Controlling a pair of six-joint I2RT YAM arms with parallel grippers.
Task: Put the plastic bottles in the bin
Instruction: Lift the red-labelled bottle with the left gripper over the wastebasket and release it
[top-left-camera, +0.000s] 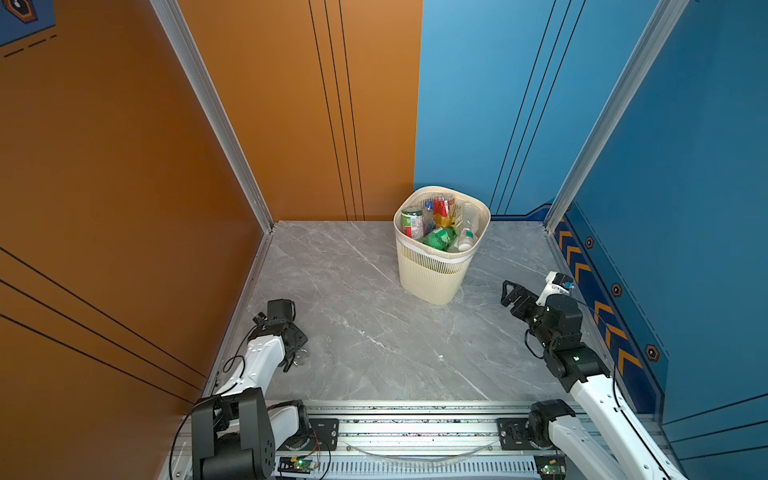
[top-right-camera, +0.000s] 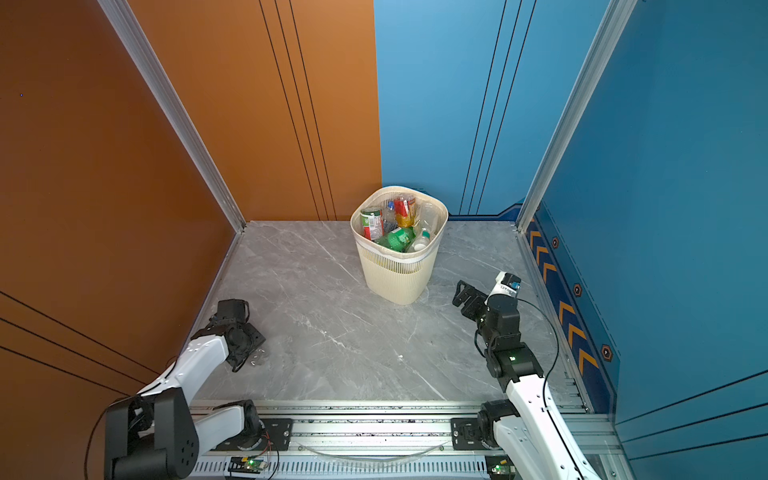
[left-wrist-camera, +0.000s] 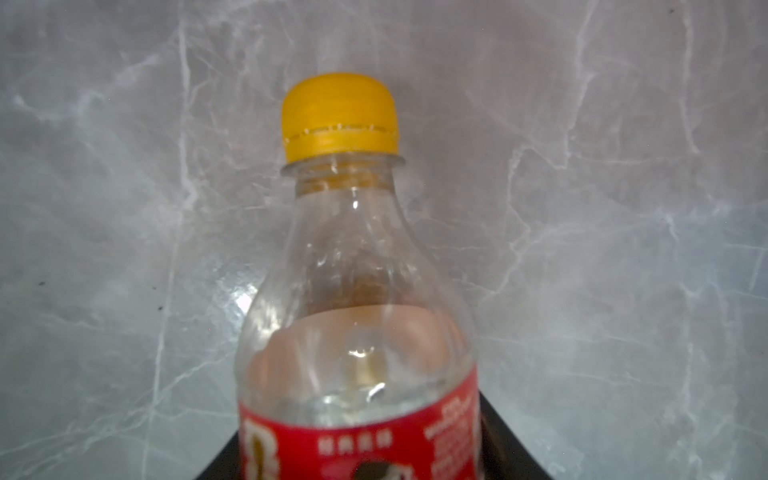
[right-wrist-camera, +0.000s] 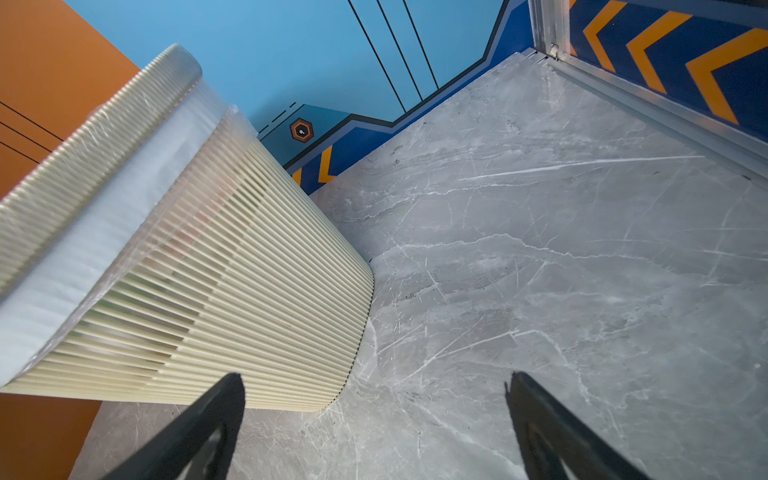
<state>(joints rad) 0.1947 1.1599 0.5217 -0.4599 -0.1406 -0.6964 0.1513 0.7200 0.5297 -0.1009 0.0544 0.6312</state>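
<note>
A clear plastic bottle (left-wrist-camera: 357, 291) with a yellow cap and a red label lies on the grey marble floor at the front left. My left gripper (left-wrist-camera: 359, 457) points down over it, its dark jaws pressed against both sides of the label. In both top views only a clear sliver of this bottle (top-left-camera: 301, 358) (top-right-camera: 258, 358) shows under the left gripper (top-left-camera: 297, 353) (top-right-camera: 251, 353). The cream bin (top-left-camera: 432, 278) (top-right-camera: 395, 282) stands at the back middle with several bottles (top-left-camera: 440, 237) (top-right-camera: 397, 239) inside. My right gripper (top-left-camera: 508, 293) (top-right-camera: 462, 293) (right-wrist-camera: 374, 386) stands open and empty, right of the bin (right-wrist-camera: 249, 291).
An orange wall (top-left-camera: 124, 208) closes the left side and a blue wall (top-left-camera: 685, 187) the right. An aluminium rail (top-left-camera: 415, 419) carrying both arm bases runs along the front edge. Bare marble floor (top-left-camera: 374, 332) lies between the two grippers.
</note>
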